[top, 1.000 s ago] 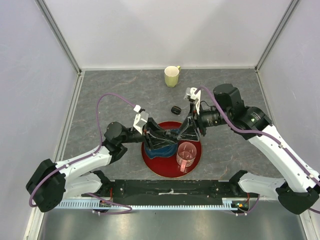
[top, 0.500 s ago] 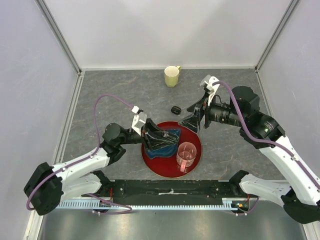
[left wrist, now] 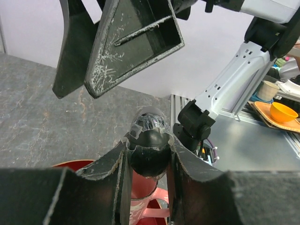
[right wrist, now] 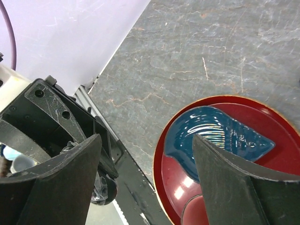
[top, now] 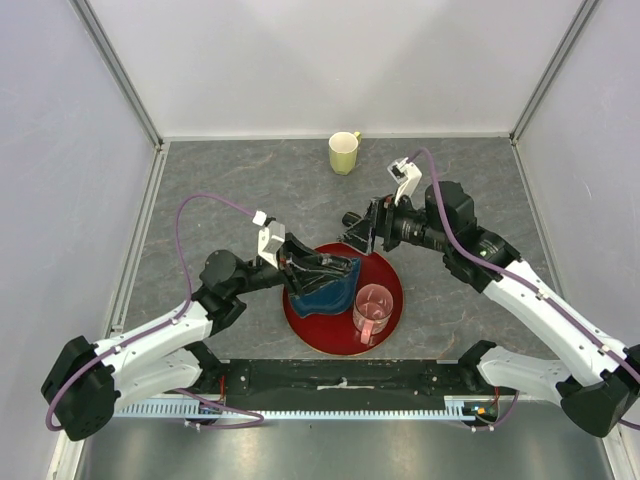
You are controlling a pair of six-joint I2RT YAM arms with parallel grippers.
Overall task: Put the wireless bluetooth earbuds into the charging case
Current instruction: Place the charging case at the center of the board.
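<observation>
A black pebble-like charging case point(left wrist: 149, 146) with clear wrap on its top sits pinched between my left gripper's jaws. My left gripper point(left wrist: 149, 152) is shut on it and hovers over the blue dish point(top: 322, 292) on the red plate point(top: 396, 290). My right gripper point(top: 356, 233) is open with nothing between its fingers point(right wrist: 220, 183). It hangs just behind the plate's far edge, its fingertips a short way from the left gripper point(top: 340, 266). A second small black pebble-like piece point(top: 349, 218) lies on the table beside the right fingers. The earbuds are not visible in any view.
A pink transparent cup point(top: 373, 308) stands on the plate's right side, close under the left gripper's tips. A yellow mug point(top: 344, 152) stands at the back of the grey table point(top: 230, 190). The blue dish point(right wrist: 211, 136) shows no contents. White walls enclose three sides.
My right gripper opened, drew back from the left gripper's tips, then swung left to the plate's far edge. My left gripper stayed shut on the case, shifting slightly left.
</observation>
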